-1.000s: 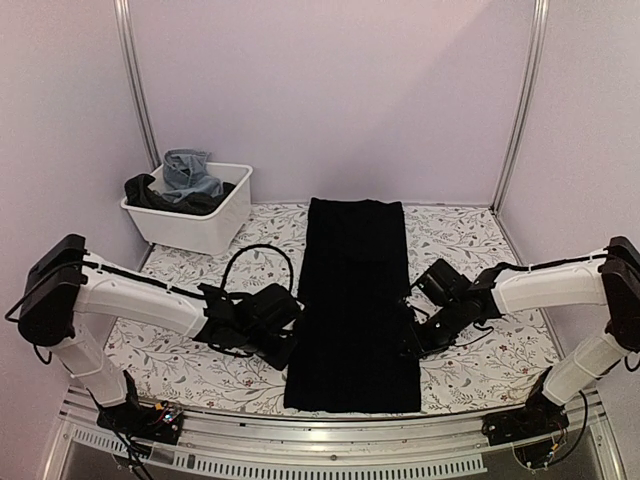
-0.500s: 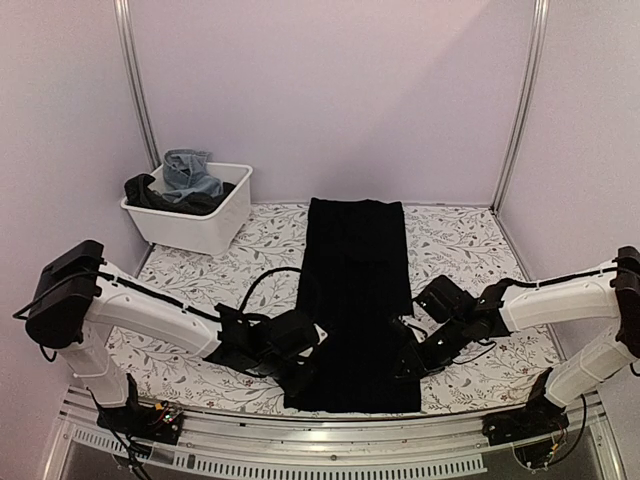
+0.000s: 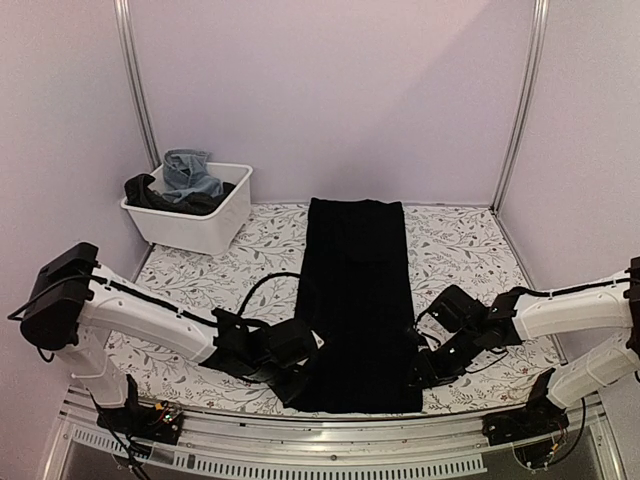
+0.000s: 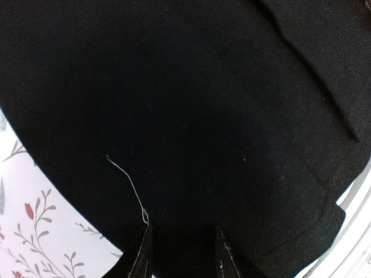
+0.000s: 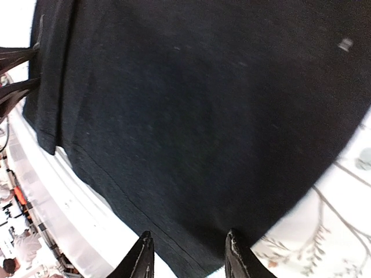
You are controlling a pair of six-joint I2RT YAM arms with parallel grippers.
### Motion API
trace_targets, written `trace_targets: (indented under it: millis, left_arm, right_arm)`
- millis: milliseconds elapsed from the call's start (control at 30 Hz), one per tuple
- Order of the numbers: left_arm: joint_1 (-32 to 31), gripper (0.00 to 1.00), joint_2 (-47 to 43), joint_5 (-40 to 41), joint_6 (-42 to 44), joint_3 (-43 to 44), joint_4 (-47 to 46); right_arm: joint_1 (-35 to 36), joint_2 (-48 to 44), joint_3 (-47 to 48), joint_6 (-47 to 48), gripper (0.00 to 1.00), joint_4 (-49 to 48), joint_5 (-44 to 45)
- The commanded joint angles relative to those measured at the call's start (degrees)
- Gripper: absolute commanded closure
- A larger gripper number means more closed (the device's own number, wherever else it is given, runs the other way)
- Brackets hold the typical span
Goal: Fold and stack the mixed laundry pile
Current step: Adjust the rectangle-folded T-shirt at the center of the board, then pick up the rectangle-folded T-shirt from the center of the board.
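Floral table (image 3: 470, 235) under lilac walls: the black cloth (image 3: 355, 290) lies flat down its middle, near left corner hidden by the left arm. A white bin (image 3: 190, 228), back left, holds jeans (image 3: 190, 172) (dark clothes (image 3: 145, 192) half buried). The left gripper (image 4: 182, 234) and right gripper (image 5: 188, 237) hold their fingers spread over the cloth's hem; contact unclear.

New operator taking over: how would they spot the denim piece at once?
Start at the white bin at the far left corner of the table. Dark clothes drape over its left rim; the denim sits heaped on top, the only light blue piece in view.
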State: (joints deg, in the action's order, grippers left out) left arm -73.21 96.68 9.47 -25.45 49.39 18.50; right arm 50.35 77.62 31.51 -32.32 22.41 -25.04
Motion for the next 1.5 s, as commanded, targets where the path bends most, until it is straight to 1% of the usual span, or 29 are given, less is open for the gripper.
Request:
trace_targets:
  millis: [0, 100, 233, 367, 433, 600, 933, 1100, 1267, 1333, 1367, 1467]
  left_arm:
    - [-2.06, 0.62, -4.98, 0.86, -2.44, -0.45, 3.55]
    - [-2.34, 0.58, -10.34, -0.97, -5.74, -3.64, 2.32]
    - [-2.47, 0.57, -16.60, -5.25, -12.70, -9.87, -1.79]
    - [-2.83, 0.57, -19.99, -7.43, -18.52, -15.02, -4.37]
    - [-3.07, 0.58, -20.61, -7.79, -20.47, -16.37, -4.80]
    - [-3.30, 0.62, -19.15, -7.81, -23.92, -16.43, -4.87]
    - [-4.17, 0.68, -12.76, -8.47, -26.71, -14.75, -8.46]
    - [-4.68, 0.71, -10.59, -9.00, -26.75, -14.32, -9.19]
    - [-5.01, 0.77, -9.32, -9.02, -25.85, -13.17, -8.76]
    - [-5.27, 0.80, -8.88, -8.97, -25.48, -12.52, -8.43]
    - [-5.47, 0.84, -8.74, -8.98, -25.30, -12.26, -8.14]
    - [-5.86, 0.93, -8.98, -8.72, -24.98, -11.82, -7.59]
  right_arm:
    - [0.38, -4.18, 1.93, -1.17, 0.58, 10.23, 5.18]
    - [0.43, -8.30, 2.12, -1.87, 0.56, 11.74, 4.96]
    - [0.45, -12.55, -0.73, -4.71, 0.52, 11.64, 2.79]
    - [0.63, -14.79, -3.81, -7.08, 0.52, 9.57, 1.15]
    - [0.71, -15.49, -4.96, -8.22, 0.54, 8.42, 0.30]
    - [0.98, -15.96, -7.91, -10.31, 0.56, 8.03, 1.26]
    - [1.00, -13.47, -9.78, -12.16, 0.58, 2.05, 0.76]
    - [1.15, -11.54, -10.38, -12.64, 0.60, -1.02, -0.47]
    - [2.03, -9.43, -11.15, -13.17, 0.67, -3.92, -1.60]
    - [2.49, -8.87, -10.95, -13.46, 0.72, -4.03, -1.64]
    - [2.60, -8.86, -10.88, -13.41, 0.75, -3.92, -1.60]
    - [2.65, -10.46, -10.42, -13.39, 0.91, -3.01, -1.31]
